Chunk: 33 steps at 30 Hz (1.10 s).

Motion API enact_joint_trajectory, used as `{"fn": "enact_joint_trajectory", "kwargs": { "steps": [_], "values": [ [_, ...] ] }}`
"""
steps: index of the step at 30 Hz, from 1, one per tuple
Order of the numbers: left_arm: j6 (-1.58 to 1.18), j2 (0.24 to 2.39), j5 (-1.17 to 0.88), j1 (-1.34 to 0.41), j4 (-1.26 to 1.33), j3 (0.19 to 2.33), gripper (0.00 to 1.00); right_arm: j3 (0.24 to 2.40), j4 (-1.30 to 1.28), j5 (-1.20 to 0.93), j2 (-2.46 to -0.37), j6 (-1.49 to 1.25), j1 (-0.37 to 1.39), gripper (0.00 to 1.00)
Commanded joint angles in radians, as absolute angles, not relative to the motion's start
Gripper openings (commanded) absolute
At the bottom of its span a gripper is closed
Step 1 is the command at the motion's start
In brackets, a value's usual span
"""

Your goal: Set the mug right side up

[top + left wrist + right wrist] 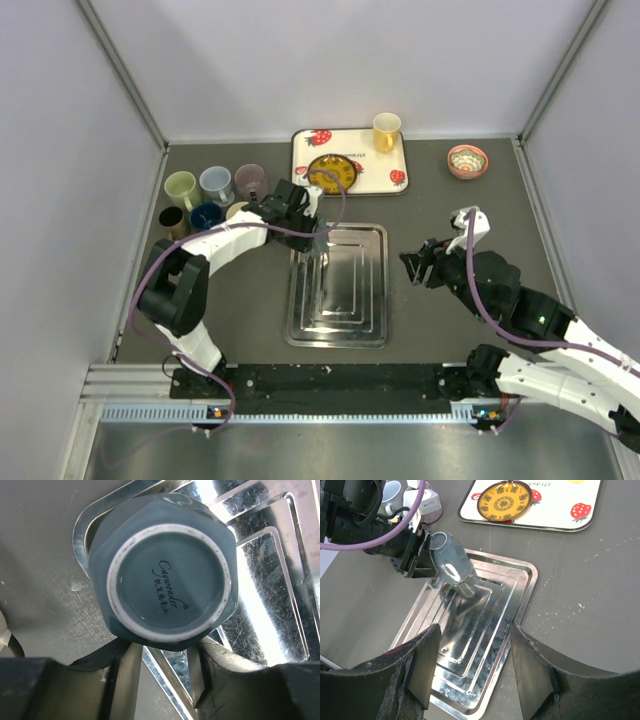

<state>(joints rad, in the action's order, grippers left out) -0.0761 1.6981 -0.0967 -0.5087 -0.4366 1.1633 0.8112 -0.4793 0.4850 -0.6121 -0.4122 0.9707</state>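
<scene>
The grey-blue mug (167, 575) sits at the far-left corner of the steel tray (385, 290). Its printed base faces my left wrist camera and its mouth is toward the tray. From the right wrist view the mug (451, 560) looks leaned, with my left gripper (422, 555) against its base end. The left gripper (162, 655) has its fingers (125, 680) partly closed under the mug's near edge, and the tips are hidden behind it. My right gripper (472, 635) hangs open over the table to the right of the steel tray with nothing between its fingers.
A strawberry-print tray (390, 182) at the back holds a yellow plate (332, 172) and a yellow cup (386, 130). A small patterned bowl (467, 160) sits at the back right. Several cups (215, 185) cluster at the back left, beside my left arm.
</scene>
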Motion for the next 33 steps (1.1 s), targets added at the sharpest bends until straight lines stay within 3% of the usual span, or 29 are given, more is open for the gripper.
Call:
{"fn": "enact_joint_trajectory", "kwargs": {
  "steps": [1, 8, 9, 24, 33],
  "values": [
    [-0.061, 1.715, -0.112, -0.511, -0.433, 1.201, 0.40, 0.802, -0.442, 0.511, -0.615, -0.414, 0.962, 0.58],
    [-0.072, 1.718, -0.130, -0.511, -0.434, 1.200, 0.14, 0.802, -0.439, 0.511, -0.617, -0.420, 0.962, 0.58],
    [-0.074, 1.714, -0.130, -0.511, -0.437, 1.200, 0.00, 0.802, -0.437, 0.509, -0.617, -0.419, 0.962, 0.58],
    [-0.185, 1.270, -0.138, -0.572, -0.480, 1.167, 0.00, 0.798, -0.404, 0.439, -0.647, -0.466, 0.962, 0.57],
    [-0.637, 0.930, -0.421, -0.572, 0.041, 0.879, 0.00, 0.750, -0.292, 0.211, -0.670, -0.567, 0.962, 0.58]
  ]
}}
